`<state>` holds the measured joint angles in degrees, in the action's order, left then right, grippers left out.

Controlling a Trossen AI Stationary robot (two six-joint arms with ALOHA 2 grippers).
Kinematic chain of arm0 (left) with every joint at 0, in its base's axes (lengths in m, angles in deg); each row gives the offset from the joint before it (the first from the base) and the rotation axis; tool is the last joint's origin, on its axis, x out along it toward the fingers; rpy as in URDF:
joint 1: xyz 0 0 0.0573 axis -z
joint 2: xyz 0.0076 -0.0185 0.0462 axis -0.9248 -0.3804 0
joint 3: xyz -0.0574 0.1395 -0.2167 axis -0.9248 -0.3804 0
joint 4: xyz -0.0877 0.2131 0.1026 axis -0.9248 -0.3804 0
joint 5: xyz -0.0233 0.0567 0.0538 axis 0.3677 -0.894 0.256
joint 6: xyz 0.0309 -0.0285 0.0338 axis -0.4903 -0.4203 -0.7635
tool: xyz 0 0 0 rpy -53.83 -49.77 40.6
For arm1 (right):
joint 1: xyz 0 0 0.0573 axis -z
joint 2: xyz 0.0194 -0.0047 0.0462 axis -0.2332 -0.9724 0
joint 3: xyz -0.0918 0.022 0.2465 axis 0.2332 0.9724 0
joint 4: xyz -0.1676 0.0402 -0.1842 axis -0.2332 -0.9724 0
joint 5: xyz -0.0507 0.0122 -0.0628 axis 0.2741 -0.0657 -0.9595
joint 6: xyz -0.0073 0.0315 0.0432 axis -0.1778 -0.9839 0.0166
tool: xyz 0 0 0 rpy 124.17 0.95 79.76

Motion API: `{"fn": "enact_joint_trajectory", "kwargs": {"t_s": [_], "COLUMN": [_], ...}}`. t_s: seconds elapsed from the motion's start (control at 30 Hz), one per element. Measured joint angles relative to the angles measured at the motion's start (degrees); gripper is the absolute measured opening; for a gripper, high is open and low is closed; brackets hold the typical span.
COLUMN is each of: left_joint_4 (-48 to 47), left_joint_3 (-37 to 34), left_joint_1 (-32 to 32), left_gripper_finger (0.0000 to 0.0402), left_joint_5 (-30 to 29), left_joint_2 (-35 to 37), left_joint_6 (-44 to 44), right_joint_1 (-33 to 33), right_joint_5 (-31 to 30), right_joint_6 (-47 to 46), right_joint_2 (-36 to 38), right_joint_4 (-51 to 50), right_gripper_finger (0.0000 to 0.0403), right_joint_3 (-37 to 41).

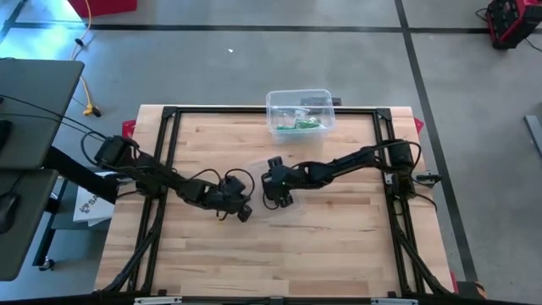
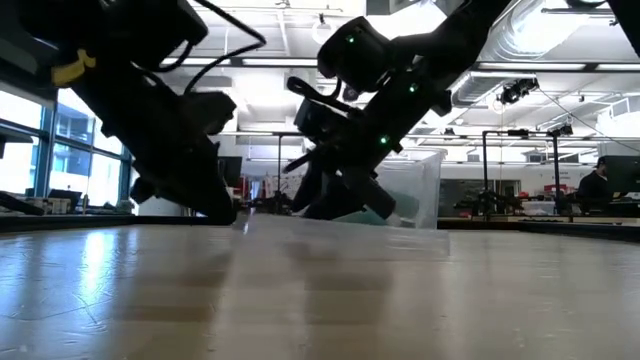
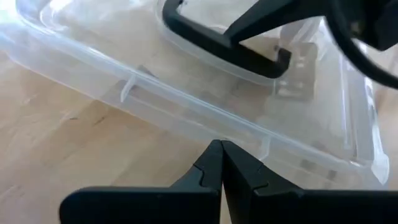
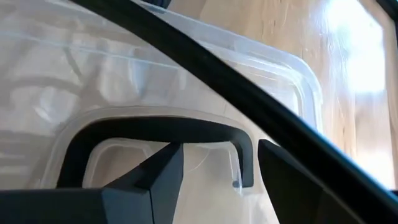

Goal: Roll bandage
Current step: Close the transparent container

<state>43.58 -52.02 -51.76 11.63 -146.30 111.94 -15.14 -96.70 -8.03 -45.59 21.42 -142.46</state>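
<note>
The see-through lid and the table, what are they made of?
The lid looks like clear plastic, smooth and glossy: the table's grain shows through it, and its moulded rim catches light. The table looks like wood, pale planks with visible grain and a slight sheen. The left gripper is shut at the lid's edge; the right gripper is open over the lid.

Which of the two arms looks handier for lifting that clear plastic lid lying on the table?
Probably the right. Its gripper hangs over the clear lid with jaws open, while the left gripper sits beside the lid's edge, jaws shut.
</note>
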Motion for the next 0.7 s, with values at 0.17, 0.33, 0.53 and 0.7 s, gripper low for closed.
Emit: {"fn": "enact_joint_trajectory", "kwargs": {"t_s": [0.17, 0.33, 0.53, 0.7], "left_joint_4": [-8.90, -19.51, 2.57, 7.93], "left_joint_3": [0.25, 0.22, 0.36, 0.35], "left_joint_1": [-1.01, 0.40, 1.46, -1.14], "left_gripper_finger": [0.0000, 0.0000, 0.0000, 0.0000], "left_joint_5": [0.01, -0.93, -4.23, 0.18], "left_joint_2": [-0.23, 3.68, 3.70, -2.58], "left_joint_6": [7.73, 12.31, -3.81, -3.95], "right_joint_1": [0.07, -0.91, -1.90, -1.90], "right_joint_5": [1.29, 1.83, 1.09, -0.39], "right_joint_6": [-0.05, -3.15, -3.36, -3.25], "right_joint_2": [-1.62, -3.10, -3.78, -3.82], "right_joint_4": [1.74, 2.66, 4.55, 5.42], "right_gripper_finger": [0.0201, 0.0201, 0.0201, 0.0201], "right_joint_3": [-0.16, -0.38, -0.36, -0.26]}}
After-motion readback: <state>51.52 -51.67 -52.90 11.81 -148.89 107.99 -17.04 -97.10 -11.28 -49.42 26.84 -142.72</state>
